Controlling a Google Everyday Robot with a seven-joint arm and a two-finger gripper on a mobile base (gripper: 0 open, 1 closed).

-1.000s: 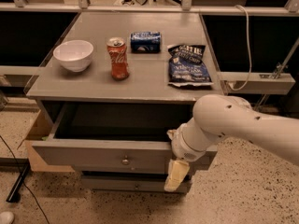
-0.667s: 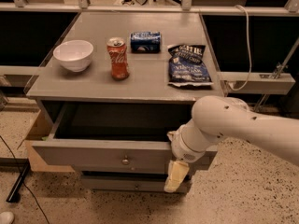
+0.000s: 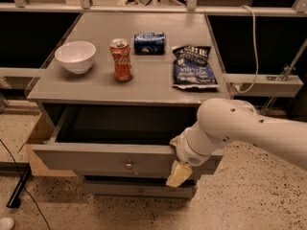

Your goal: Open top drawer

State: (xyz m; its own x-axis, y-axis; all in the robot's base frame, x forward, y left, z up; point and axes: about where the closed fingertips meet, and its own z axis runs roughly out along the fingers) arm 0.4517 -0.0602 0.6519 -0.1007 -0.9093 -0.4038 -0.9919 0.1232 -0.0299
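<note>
The top drawer [image 3: 86, 158] of the grey cabinet stands pulled out toward me, its dark inside showing under the cabinet top. Its flat grey front carries a small round metal knob [image 3: 128, 165] at the centre. My gripper [image 3: 176, 166] is at the right end of that drawer front, at its upper edge, with the thick white arm [image 3: 249, 131] reaching in from the right. A cream-coloured part of the gripper hangs down in front of the drawer face. The arm hides the drawer's right corner.
On the cabinet top [image 3: 144, 87] are a white bowl [image 3: 75, 55], an upright red soda can [image 3: 121, 60], a blue can [image 3: 149, 41] lying down and a dark chip bag [image 3: 193, 67]. A lower drawer [image 3: 139, 189] sits shut. A white cable [image 3: 252, 56] hangs at right. Speckled floor lies around.
</note>
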